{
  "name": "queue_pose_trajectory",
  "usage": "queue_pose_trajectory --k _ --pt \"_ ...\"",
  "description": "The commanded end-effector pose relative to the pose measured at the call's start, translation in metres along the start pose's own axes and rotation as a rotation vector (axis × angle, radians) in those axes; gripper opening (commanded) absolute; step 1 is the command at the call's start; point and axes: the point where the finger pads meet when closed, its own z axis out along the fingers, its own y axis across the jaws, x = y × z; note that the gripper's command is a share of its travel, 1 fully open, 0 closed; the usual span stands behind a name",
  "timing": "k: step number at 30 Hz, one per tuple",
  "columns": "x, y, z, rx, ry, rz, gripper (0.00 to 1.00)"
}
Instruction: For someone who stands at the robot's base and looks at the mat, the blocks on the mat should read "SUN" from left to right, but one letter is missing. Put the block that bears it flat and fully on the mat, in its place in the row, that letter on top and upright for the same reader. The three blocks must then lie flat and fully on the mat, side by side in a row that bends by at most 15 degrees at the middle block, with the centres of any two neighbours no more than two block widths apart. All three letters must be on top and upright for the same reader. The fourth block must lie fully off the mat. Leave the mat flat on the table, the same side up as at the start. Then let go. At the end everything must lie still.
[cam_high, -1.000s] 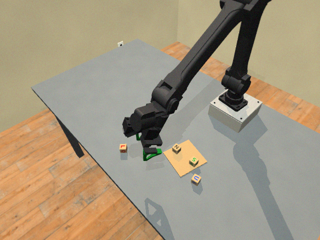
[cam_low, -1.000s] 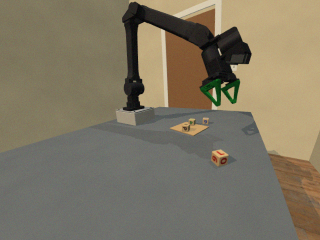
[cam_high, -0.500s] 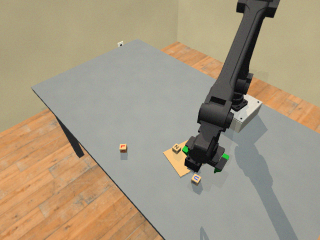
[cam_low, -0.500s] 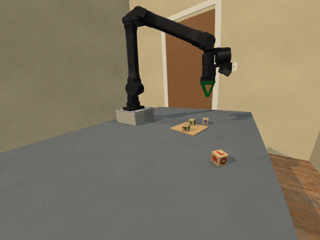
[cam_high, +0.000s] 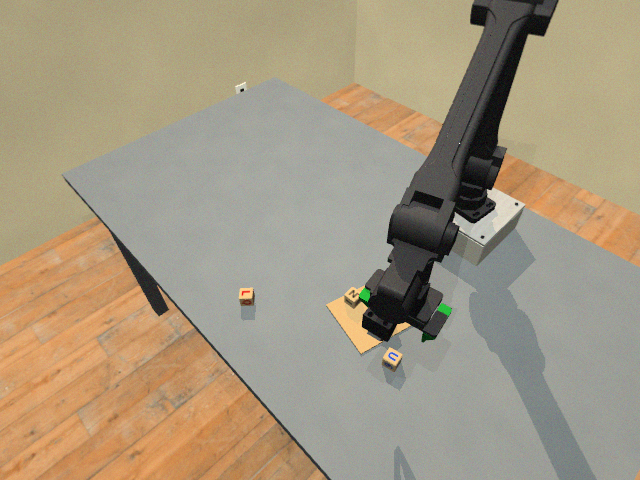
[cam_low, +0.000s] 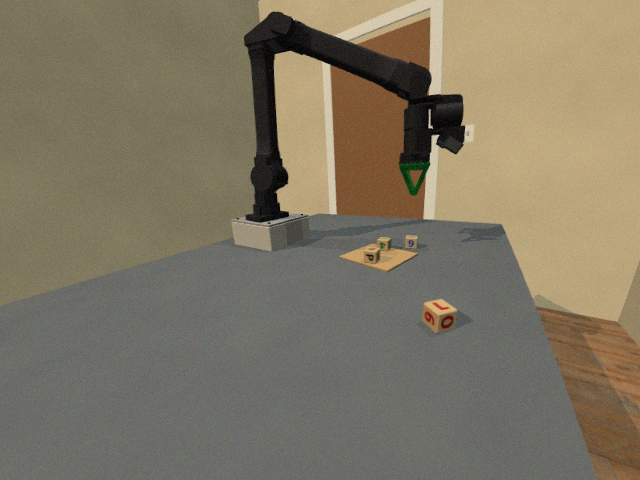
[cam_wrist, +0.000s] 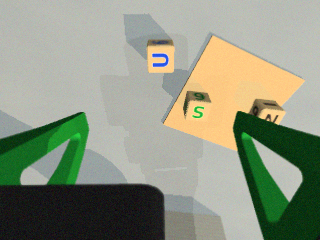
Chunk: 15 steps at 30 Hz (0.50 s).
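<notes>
- The grey table (cam_high: 248, 170) carries everything, with wooden floor around it and a brown door (cam_low: 369, 129) behind in the exterior view.
- The black arm (cam_high: 465, 134) rises from a pale grey base block (cam_high: 509, 219) and bends down over the mat.
- The gripper (cam_low: 414, 179) hangs high above the mat, pointing down, its green fingers spread fully apart with nothing between them.
- The tan mat (cam_wrist: 240, 75) lies flat on the table, partly hidden by the wrist in the top view.
- The S block (cam_wrist: 196, 107), green letter on top, sits on the mat near one edge.
- The N block (cam_high: 352, 296), black letter on top, sits on the mat apart from the S block, leaving a gap between them.
- The U block (cam_high: 392, 358), blue letter on top, lies on the table just off the mat, near the S block.
- The L block (cam_high: 246, 296), red letter on top, lies on the table well apart from the mat, toward the table's edge.
</notes>
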Motion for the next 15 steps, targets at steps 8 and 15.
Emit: queue_pose_trajectory --k 8,15 --pt "-0.004 0.000 0.047 0.000 -0.007 -0.013 1.00" --pt "-0.025 0.002 0.030 -0.008 -0.084 -0.010 0.53"
